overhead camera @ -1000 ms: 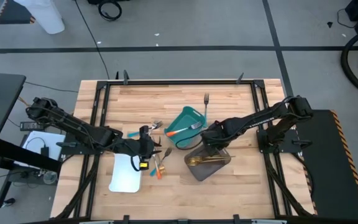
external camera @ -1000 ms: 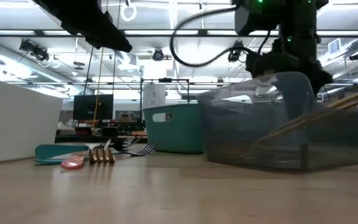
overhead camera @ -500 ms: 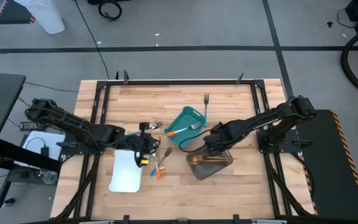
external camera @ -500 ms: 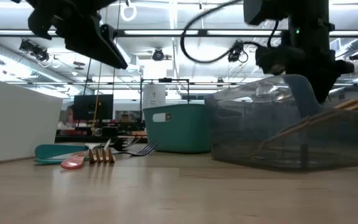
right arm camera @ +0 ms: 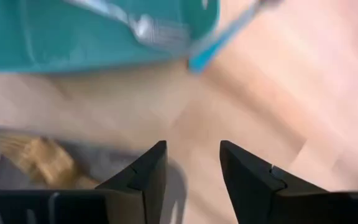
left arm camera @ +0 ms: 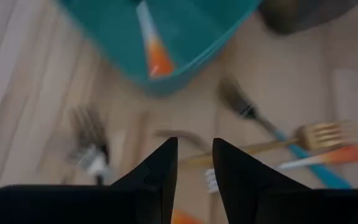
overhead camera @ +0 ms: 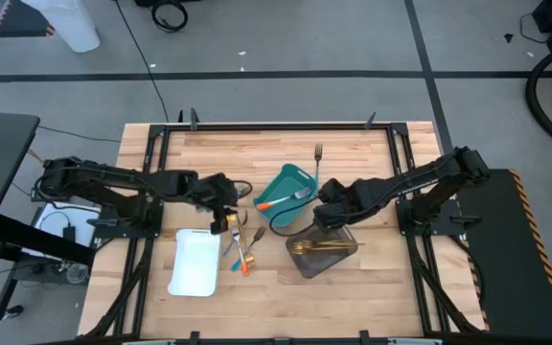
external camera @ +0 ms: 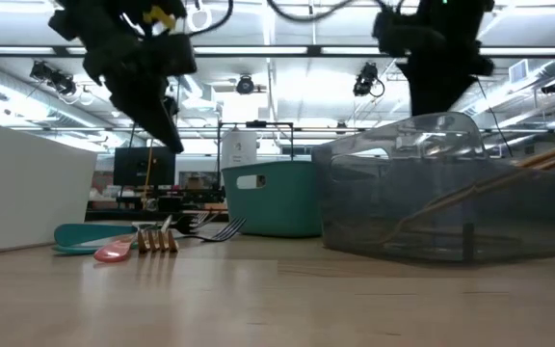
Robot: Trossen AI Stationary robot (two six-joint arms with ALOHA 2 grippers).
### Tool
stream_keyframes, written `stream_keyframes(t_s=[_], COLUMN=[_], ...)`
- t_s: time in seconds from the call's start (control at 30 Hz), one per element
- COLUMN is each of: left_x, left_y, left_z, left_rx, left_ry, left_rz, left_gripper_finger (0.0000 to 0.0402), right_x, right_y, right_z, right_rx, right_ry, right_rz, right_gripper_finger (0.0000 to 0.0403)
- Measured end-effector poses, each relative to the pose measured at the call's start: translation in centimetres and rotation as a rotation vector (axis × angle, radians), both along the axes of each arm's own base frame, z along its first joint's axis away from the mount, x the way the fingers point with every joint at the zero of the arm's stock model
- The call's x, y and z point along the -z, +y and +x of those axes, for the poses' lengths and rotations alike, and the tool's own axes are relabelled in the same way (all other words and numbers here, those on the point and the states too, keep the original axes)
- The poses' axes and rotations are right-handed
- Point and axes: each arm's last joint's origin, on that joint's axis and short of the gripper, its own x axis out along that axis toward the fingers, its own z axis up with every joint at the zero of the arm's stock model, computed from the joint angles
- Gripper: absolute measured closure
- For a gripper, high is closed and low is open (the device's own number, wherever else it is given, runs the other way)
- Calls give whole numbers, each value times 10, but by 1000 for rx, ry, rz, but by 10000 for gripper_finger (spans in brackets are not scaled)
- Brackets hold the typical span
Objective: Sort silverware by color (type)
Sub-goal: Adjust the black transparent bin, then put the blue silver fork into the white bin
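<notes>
On the wooden table (overhead camera: 372,278), loose silverware (overhead camera: 242,251) lies just left of the teal tray (overhead camera: 286,177), which holds an orange-handled fork (overhead camera: 281,199). Left gripper (overhead camera: 226,222) hovers above that scatter, fingers slightly apart, empty. Right gripper (overhead camera: 322,213), at the tray's right, hangs parted over the grey tray (overhead camera: 326,259) holding gold pieces (overhead camera: 319,247).

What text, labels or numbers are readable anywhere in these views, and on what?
None legible in any view.
Grey tray, teal tray, white tray: no print or markings visible.
Left hand: carries a small yellow patch, nothing readable on it.
Monitor in the room behind the table: dark, nothing readable.
White container behind the teal tray: if it has a label, it is too small to read.
</notes>
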Motion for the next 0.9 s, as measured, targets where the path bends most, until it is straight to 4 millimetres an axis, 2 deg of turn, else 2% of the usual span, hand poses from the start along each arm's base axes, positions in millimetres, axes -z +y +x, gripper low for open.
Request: stream_keyframes(t_s=[0.1, 0.17, 0.33, 0.53, 0.67, 0.9], left_x=[5, 11, 23, 26, 23, 30], left_y=[8, 7, -5, -16, -3, 35], left_z=[0, 1, 17, 29, 27, 19], left_rx=[-21, -13, 44, 96, 6, -105], left_ry=[38, 67, 165, 299, 359, 392], left_rz=[-32, -87, -127, -65, 28, 25], left_gripper_finger=[292, 292, 292, 292, 292, 292], right_x=[-4, -5, -7, -13, -22, -36], right_y=[5, 7, 11, 9, 9, 10], right_z=[3, 7, 14, 12, 5, -4], right_rx=[-102, -148, -255, -308, -333, -319], right_ry=[-31, -57, -98, -81, -79, -113], right_rz=[-148, -183, -272, -352, -434, -623], right_gripper_finger=[246, 248, 253, 254, 254, 255])
